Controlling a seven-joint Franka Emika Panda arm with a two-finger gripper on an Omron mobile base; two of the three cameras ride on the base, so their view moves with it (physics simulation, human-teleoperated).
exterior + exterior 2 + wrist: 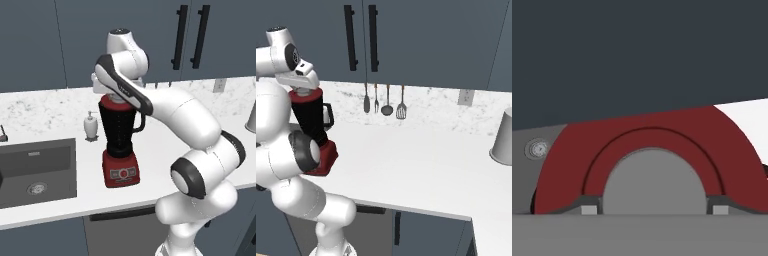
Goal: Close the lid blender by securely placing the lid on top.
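Pinching the lid's (pixel 654 145) grey knob (pixel 654 182), gripper (pixel 654 210) sits straight above the blender (pixel 119 145) so the lid seats squarely on its rim

Red lid (pixel 652 135) atop dark blender (pixel 118 135) jar, upright on counter.

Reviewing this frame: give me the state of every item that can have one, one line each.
Round red lid with grey knob: on top of the jar, its knob between the hand's fingertips.
Tall dark blender jar on red boxy base: upright on the counter, lid on.
Hand: fingertips on either side of the knob; whether they clamp it I cannot tell.
Dark upper cabinet doors: shut.
Dark sink basin: nothing seen inside.
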